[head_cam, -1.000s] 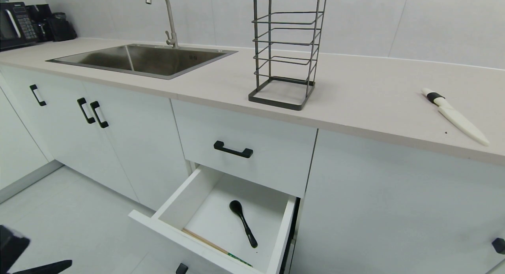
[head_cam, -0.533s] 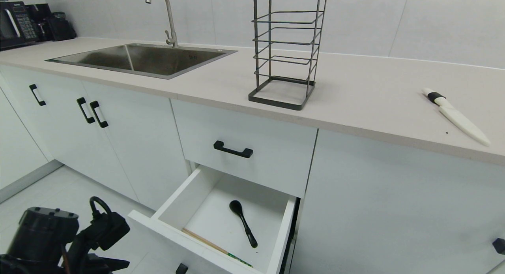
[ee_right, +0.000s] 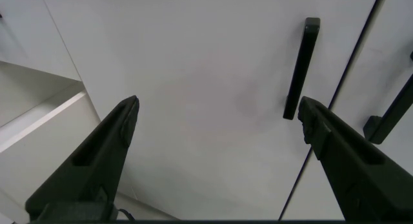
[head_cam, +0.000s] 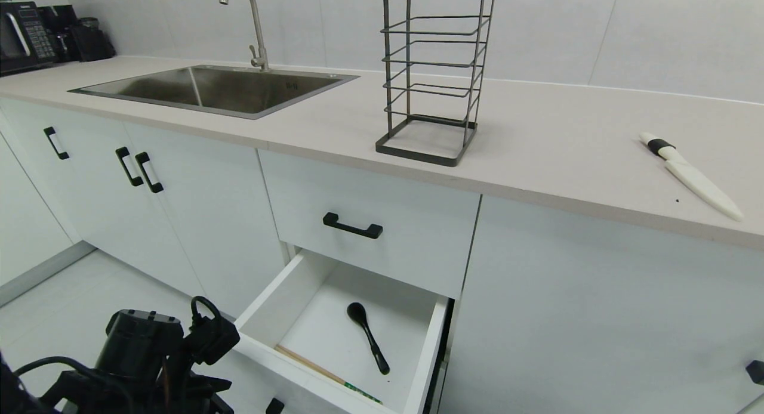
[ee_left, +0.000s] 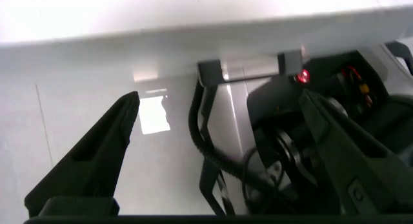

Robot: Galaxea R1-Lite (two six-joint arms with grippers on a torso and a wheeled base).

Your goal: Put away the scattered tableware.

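Observation:
A black spoon [head_cam: 368,337] lies inside the open lower drawer [head_cam: 261,300], with a pair of chopsticks [head_cam: 327,373] along the drawer's front wall. On the countertop at the far right rests a white knife [head_cam: 690,176] with a black band on its handle. My left arm [head_cam: 149,357] sits low at the left, just beside the drawer's front corner. The left gripper [ee_left: 219,101] is open and holds nothing, with pale floor beneath it. My right gripper [ee_right: 217,108] is open and holds nothing, facing a white cabinet door with a black handle [ee_right: 302,69].
A tall black wire rack [head_cam: 431,80] stands on the countertop [head_cam: 537,145] above the drawers. The steel sink [head_cam: 215,89] and faucet [head_cam: 253,26] lie at the left. A shut drawer with a black handle [head_cam: 352,226] sits above the open one.
My left arm has come up into the head view from the bottom left corner and moved right, toward the open drawer's front corner. Spoon, knife and drawer have not moved.

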